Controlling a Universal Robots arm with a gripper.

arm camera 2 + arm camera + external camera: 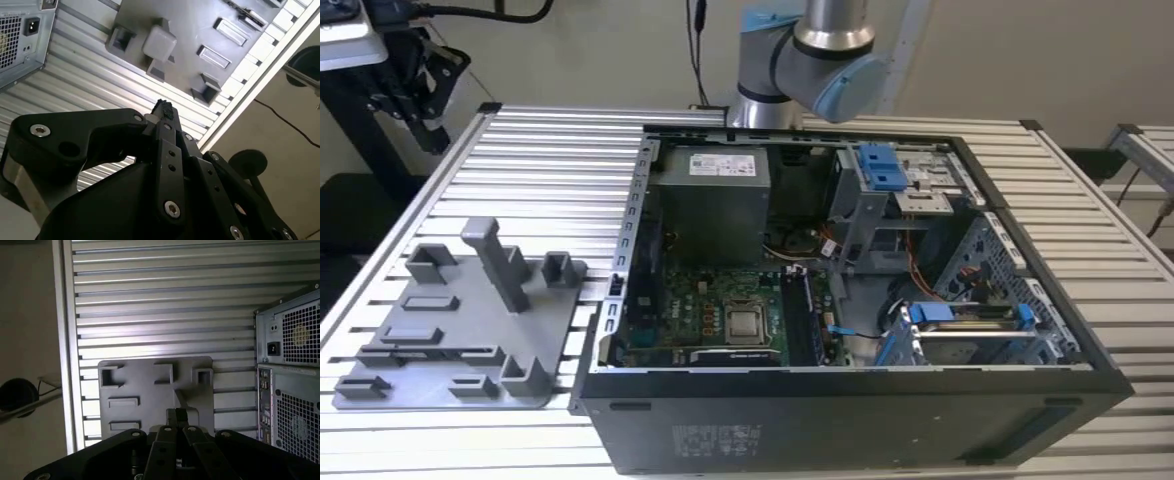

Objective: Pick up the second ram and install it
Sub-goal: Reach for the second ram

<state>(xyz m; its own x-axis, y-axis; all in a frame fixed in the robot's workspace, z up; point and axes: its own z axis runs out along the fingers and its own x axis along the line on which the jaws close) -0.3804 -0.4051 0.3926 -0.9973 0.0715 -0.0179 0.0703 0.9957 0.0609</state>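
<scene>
Gripper looks pinched shut with nothing in it, hanging high above the grey tray, more or less over its tall post. From there, what I take to be the second ram sits out past the post on the side away from the PC case. It's lying in its long holder, and its long axis runs the same way as the table slats.

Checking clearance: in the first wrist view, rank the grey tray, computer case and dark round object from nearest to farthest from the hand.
1. Grey tray, right in front of the hand.
2. Computer case, off to one side on the table.
3. Dark round object, past the table's edge on the other side.
</scene>
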